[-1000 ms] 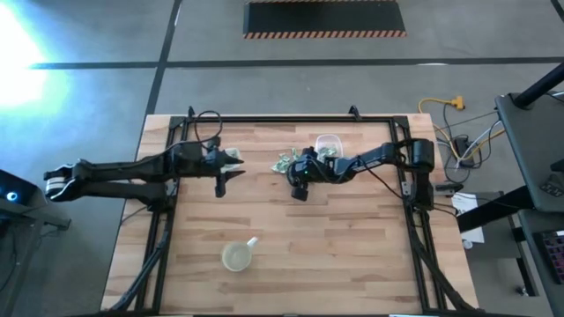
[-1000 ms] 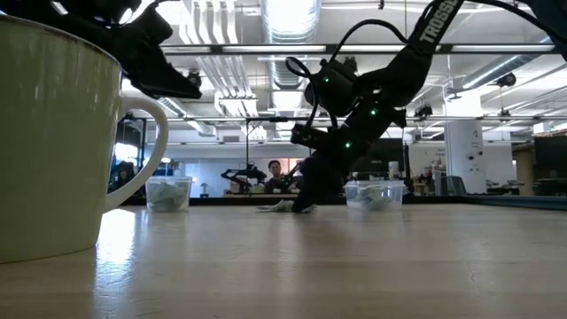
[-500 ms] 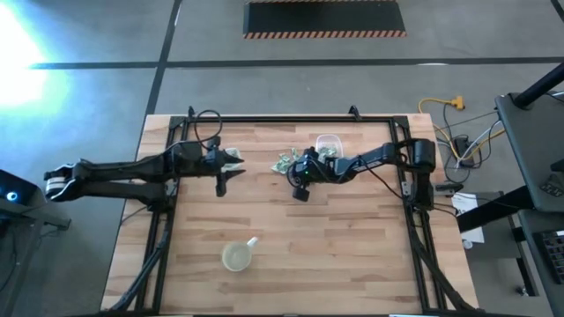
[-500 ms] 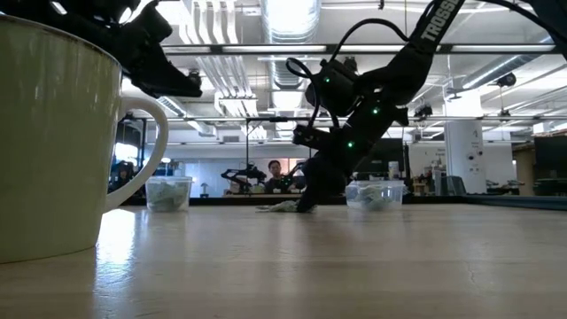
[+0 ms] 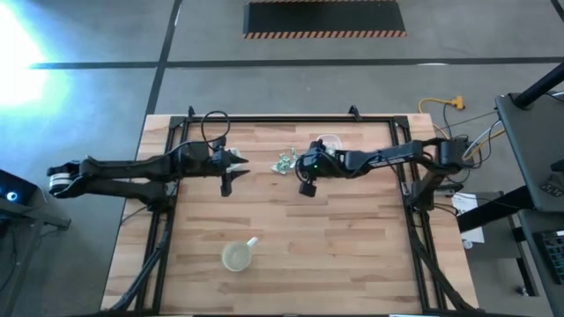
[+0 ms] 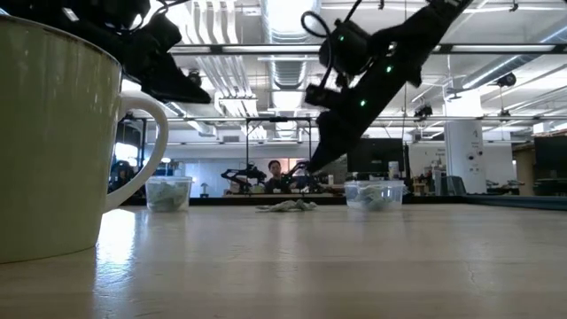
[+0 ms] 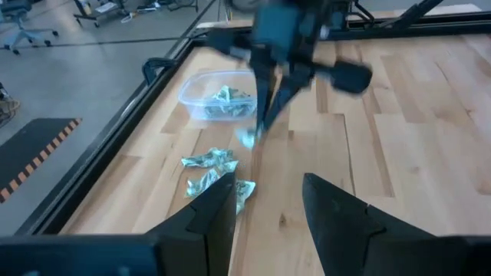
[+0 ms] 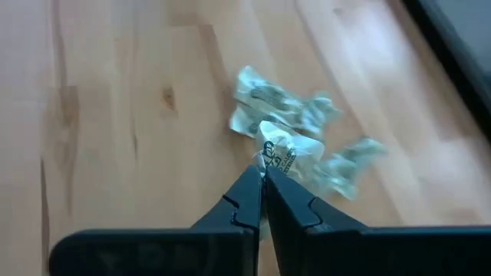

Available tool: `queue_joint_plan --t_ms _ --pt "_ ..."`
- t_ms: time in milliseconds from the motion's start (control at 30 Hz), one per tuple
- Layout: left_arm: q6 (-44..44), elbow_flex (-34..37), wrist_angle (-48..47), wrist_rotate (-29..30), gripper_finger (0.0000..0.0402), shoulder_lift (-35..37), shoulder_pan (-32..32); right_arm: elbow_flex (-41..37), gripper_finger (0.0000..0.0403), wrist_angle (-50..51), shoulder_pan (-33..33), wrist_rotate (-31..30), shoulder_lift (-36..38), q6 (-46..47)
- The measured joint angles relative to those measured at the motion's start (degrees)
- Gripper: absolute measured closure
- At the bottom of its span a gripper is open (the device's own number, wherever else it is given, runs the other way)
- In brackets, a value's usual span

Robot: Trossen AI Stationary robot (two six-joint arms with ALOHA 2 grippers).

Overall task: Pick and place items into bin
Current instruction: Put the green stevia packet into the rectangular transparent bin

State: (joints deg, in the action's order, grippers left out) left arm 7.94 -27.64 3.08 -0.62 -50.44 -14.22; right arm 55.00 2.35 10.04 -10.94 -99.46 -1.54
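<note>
Pale butcher-block planks form the table where two dark arms meet over a loose heap of tiny pale green and silvery wrapped pieces. Seen from overhead, the right gripper hangs just beside that heap, near a clear plastic tub at the table's far edge. Its own wrist camera supplies what the overhead cannot: the two dark fingers pressed together on one crinkled silvery-green piece, raised above the rest of the heap. The left gripper waits over bare wood to the heap's left, its fingers spread apart. From table height, a second clear tub shows at left, and a yellowish round cup with a handle stands well apart at the near side.
</note>
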Motion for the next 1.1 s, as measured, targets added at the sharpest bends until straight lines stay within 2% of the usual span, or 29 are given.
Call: queue_joint_plan --t_ms 67,267,333,467,633,867,1100 --pt "0.1 0.0 0.0 0.0 0.0267 -0.3 0.0 0.0 0.0394 3.6 0.1 -2.7 2.4 -0.3" --pt "0.5 0.0 2.1 0.0 0.0267 -1.6 0.0 -0.3 0.0394 16.4 0.3 -17.7 9.2 1.5" --pt "0.5 0.0 2.0 0.0 0.0267 -1.7 0.0 -1.0 0.0394 19.0 0.7 -20.7 10.9 3.2" --pt "0.5 -0.1 2.4 0.0 0.0267 -2.0 0.0 -2.3 0.0394 19.9 2.4 -21.5 12.9 5.9" --pt "0.3 -0.1 2.6 0.0 0.0267 -1.9 0.0 -3.0 0.0394 19.7 5.3 -21.6 11.7 5.7" --pt "0.3 -0.2 2.5 0.0 0.0267 -1.9 0.0 -3.2 0.0394 19.4 9.6 -15.8 7.7 5.6" --pt "0.3 -0.2 2.5 0.0 0.0267 -1.9 0.0 -3.2 0.0394 19.4 10.9 -15.6 5.5 6.8"
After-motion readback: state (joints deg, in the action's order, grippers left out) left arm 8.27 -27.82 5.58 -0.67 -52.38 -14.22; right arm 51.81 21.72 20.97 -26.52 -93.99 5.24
